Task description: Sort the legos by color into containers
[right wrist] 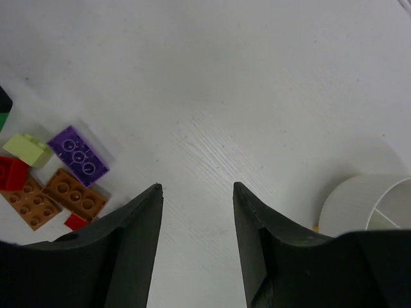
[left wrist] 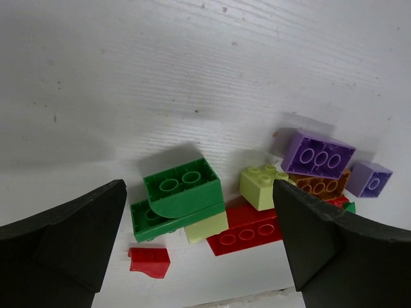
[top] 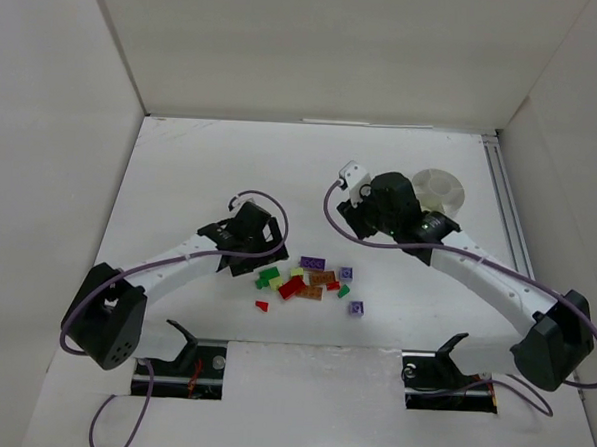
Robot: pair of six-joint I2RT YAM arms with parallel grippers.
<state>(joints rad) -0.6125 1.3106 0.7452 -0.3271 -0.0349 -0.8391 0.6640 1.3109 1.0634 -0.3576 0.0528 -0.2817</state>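
Note:
The legos [top: 305, 281] lie in a loose pile at the table's middle. In the left wrist view two stacked green bricks [left wrist: 183, 192], a pale yellow-green brick [left wrist: 263, 186], a long red plate [left wrist: 247, 232], a small red piece [left wrist: 149, 261], purple bricks [left wrist: 318, 154] and an orange-brown plate [left wrist: 321, 187] show. My left gripper [top: 253, 249] is open and empty, hovering over the green bricks [left wrist: 199, 186]. My right gripper [top: 377, 212] is open and empty [right wrist: 198, 186] above bare table, between the pile and the round white divided dish [top: 442, 190].
The dish's rim [right wrist: 363, 202] shows at the right wrist view's right edge. A purple brick [right wrist: 78, 156] and orange-brown plates [right wrist: 54, 196] lie to its left. White walls enclose the table. A metal rail [top: 505, 204] runs along the right side.

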